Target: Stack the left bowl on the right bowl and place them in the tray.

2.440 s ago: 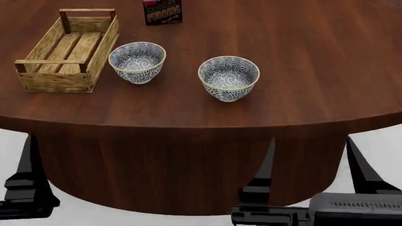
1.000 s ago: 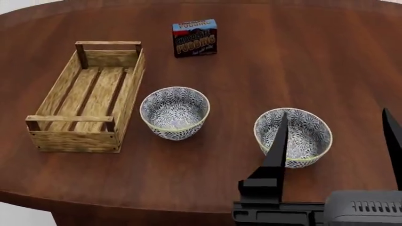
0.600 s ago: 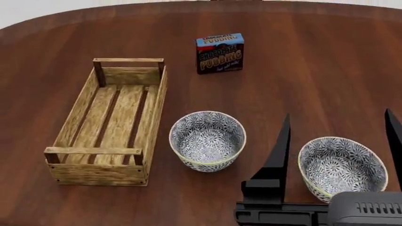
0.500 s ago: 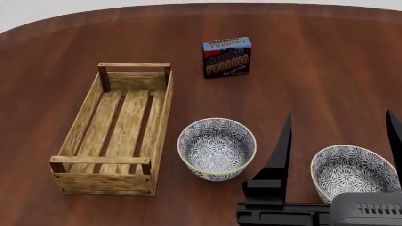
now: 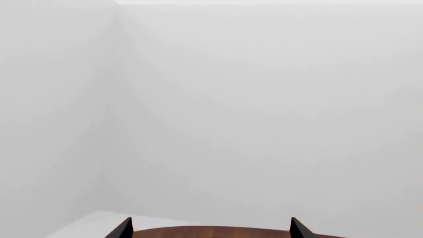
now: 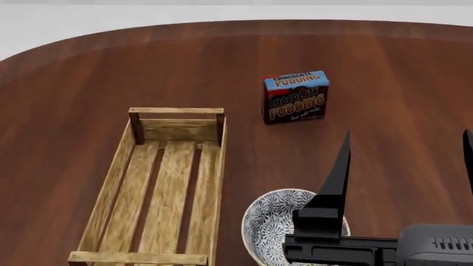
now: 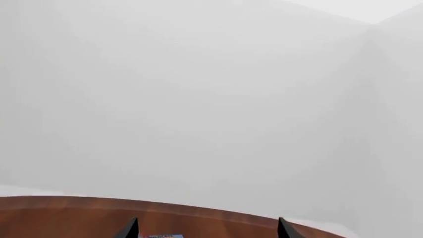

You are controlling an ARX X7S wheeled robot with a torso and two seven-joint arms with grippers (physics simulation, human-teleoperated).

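Item one: the tray (image 6: 159,188), a long light-wood slatted crate with low plank sides and dark corner posts. We see it lying on the dark wooden table (image 6: 66,100), well to the left of our right claw (image 6: 406,160), its near end cut off by the lower edge of the head view. Nothing lies in the part we can see.

Item two: one patterned bowl (image 6: 270,230), blue-and-white inside, standing upright on the table just to the right of the tray's long side. It sits directly beneath and beside the right claw's left finger, whose black body covers much of its right half. We see only this one bowl.

Item three: a chocolate pudding box (image 6: 296,97), upright, beyond the bowl and ahead of the right claw, apart from the tray.

Item four: the right claw, two dark pointed fingers spread wide, holding nothing; its wrist view shows both tips over the table's far edge.

Item five: the left claw (image 5: 210,230), seen only from its wrist, tips wide apart, gripping nothing, over the table's rim, facing a blank pale wall.
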